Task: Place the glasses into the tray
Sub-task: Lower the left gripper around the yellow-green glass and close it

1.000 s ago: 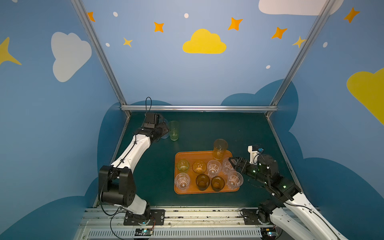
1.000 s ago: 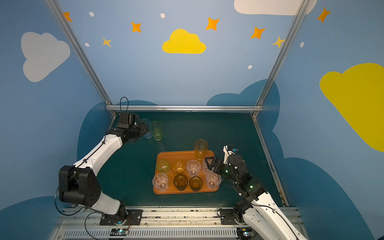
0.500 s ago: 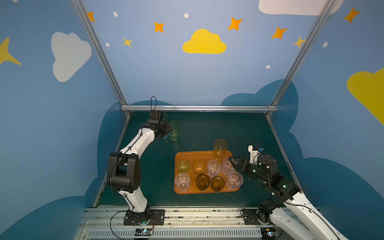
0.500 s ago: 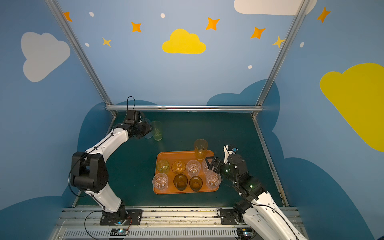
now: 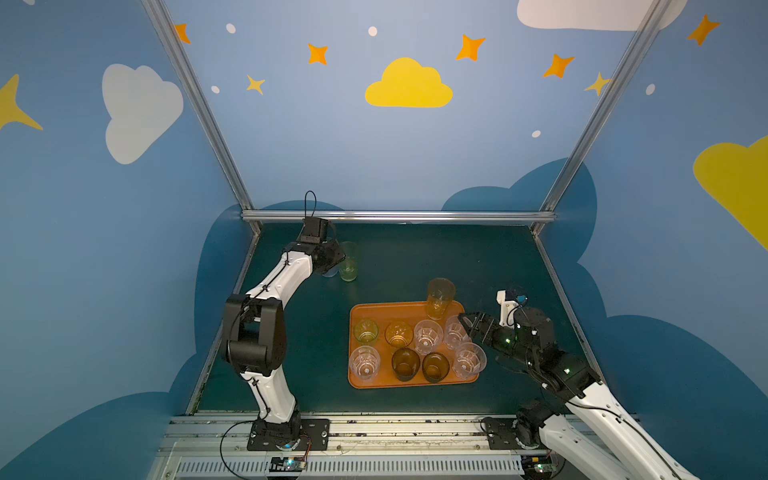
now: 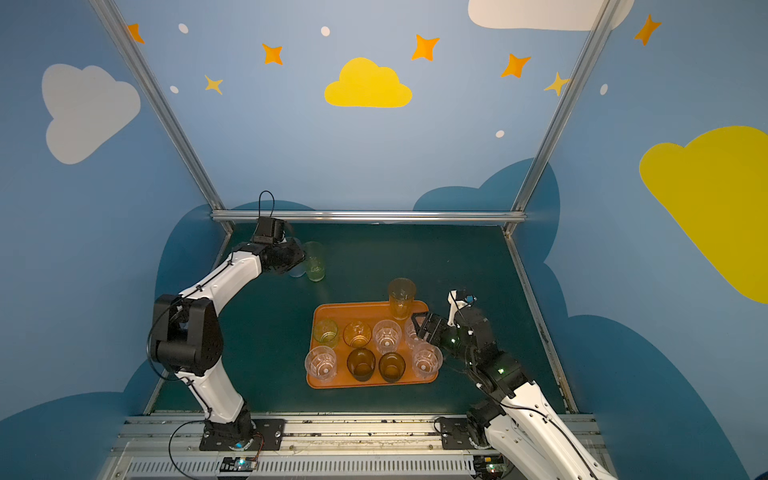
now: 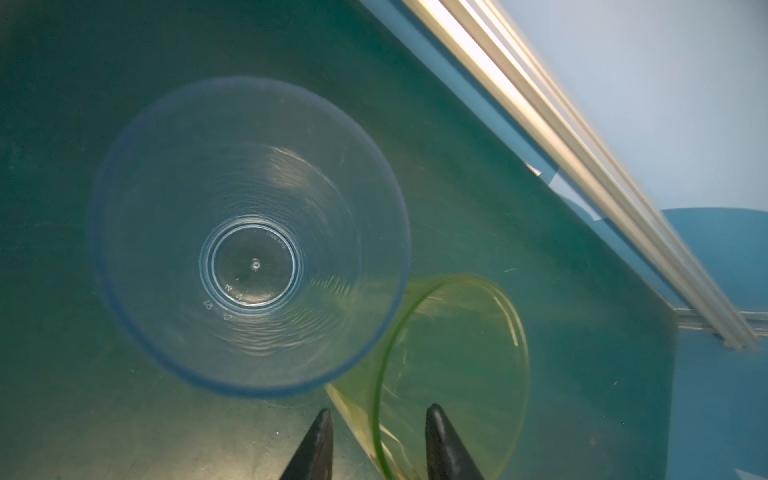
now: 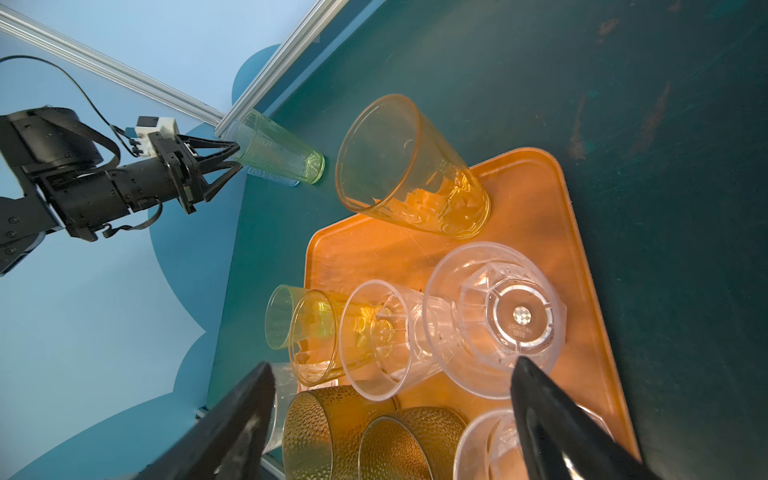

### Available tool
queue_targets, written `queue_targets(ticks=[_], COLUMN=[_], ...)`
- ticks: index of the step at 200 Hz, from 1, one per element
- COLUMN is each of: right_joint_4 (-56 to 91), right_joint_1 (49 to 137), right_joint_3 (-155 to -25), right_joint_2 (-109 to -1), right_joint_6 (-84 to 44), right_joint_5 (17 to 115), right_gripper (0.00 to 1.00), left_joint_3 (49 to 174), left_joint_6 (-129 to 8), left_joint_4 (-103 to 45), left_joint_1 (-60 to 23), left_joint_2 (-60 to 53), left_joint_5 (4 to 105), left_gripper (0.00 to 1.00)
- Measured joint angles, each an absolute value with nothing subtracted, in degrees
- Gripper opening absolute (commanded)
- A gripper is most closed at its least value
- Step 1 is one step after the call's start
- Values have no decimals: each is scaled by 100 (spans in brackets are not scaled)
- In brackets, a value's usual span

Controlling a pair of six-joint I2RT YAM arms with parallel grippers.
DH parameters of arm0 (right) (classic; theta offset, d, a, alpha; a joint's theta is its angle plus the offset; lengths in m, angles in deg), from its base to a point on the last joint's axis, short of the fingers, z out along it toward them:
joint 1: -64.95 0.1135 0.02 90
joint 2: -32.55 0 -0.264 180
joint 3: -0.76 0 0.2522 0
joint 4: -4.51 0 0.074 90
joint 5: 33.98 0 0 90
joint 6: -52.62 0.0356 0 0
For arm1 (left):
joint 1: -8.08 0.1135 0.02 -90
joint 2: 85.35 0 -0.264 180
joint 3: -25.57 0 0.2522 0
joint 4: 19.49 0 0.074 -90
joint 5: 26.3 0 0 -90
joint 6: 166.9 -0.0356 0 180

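Left gripper (image 7: 379, 409) first: its two black tips stand a little apart, and the rim of the tall pale-green transparent tumbler (image 7: 453, 374) runs straight through the gap, with one tip inside the glass and one outside. There's daylight on the inner side, so I see no pinch on that wall. From above, this all sits at the far left corner of the dark green tabletop (image 5: 415, 257), the green tumbler upright just right of the gripper.

Just beside it stands a tall bluish clear tumbler (image 7: 249, 232), mouth up and mostly hidden behind the gripper in both top views. Whether the two glasses touch, I can't tell. Both are on the table, well apart from the tray.

Over to the right gripper (image 8: 392, 363): jaws spread wide with nothing held, poised at the right edge of the flat orange-brown rectangular tray (image 5: 357, 311).

On that tray are nine glasses, all upright. A tall amber tumbler (image 5: 439, 297) stands at the far right corner. The back row, left to right, is a short yellow-green glass (image 5: 365, 331), a short amber glass (image 5: 398, 333) and two clear faceted glasses (image 5: 428, 336). In the front row, clear faceted glasses (image 5: 364, 363) bracket two dark smoky-brown glasses (image 5: 405, 363).
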State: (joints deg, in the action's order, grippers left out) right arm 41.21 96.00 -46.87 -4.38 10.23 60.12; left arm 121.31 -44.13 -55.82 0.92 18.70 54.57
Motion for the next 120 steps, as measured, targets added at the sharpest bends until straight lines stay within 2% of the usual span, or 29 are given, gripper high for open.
queue_targets(ticks=[120], right_joint_4=[4123], right_joint_1=[9569], right_joint_3=[-4687], right_joint_2=[-521], right_joint_6=[1139], right_joint_5=[5990], right_gripper=[88], left_joint_3=[12393], left_joint_6=[-4623], left_joint_4=[-5735], left_joint_1=[-11], left_joint_2=[2161], left_joint_5=[5577], left_gripper=[12])
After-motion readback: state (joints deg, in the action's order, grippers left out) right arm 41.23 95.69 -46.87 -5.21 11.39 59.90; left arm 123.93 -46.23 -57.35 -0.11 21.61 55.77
